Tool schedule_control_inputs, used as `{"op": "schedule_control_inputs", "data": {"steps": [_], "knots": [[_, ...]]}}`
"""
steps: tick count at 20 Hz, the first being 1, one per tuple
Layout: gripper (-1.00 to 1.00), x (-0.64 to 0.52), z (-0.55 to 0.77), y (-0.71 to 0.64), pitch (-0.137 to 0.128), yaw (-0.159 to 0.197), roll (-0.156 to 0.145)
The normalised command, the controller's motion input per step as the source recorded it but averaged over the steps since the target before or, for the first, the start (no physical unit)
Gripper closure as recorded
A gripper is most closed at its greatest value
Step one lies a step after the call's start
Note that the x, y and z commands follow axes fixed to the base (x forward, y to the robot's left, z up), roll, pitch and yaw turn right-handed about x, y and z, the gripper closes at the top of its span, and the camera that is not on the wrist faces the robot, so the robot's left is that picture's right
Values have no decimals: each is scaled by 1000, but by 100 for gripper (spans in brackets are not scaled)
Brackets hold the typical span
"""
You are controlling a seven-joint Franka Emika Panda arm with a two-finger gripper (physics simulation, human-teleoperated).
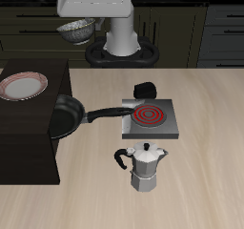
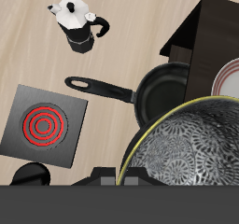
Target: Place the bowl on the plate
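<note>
The bowl, grey metal with a speckled inside, hangs high in the air at the back of the scene. My gripper is shut on its rim. In the wrist view the bowl fills much of the frame close to the camera and my fingers are hard to make out. The plate, white with a reddish-pink rim, lies on top of a dark cabinet, lower than the bowl and nearer the table's front edge. Only an edge of the plate shows in the wrist view, past the bowl.
A black frying pan sits on the table, partly inside the cabinet, its handle reaching toward the red-coiled stove burner. The stove's black knob is behind the burner. A moka pot stands nearer the front edge.
</note>
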Motion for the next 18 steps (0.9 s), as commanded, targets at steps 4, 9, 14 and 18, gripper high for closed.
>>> {"op": "schedule_control_inputs", "data": {"steps": [4,9,14,18], "knots": [[100,-39,-79,-265,20,-18,19],[100,21,-27,-290,-7,-3,15],[100,60,54,-435,-9,-20,-34],[100,97,-49,-536,11,-20,-53]]}}
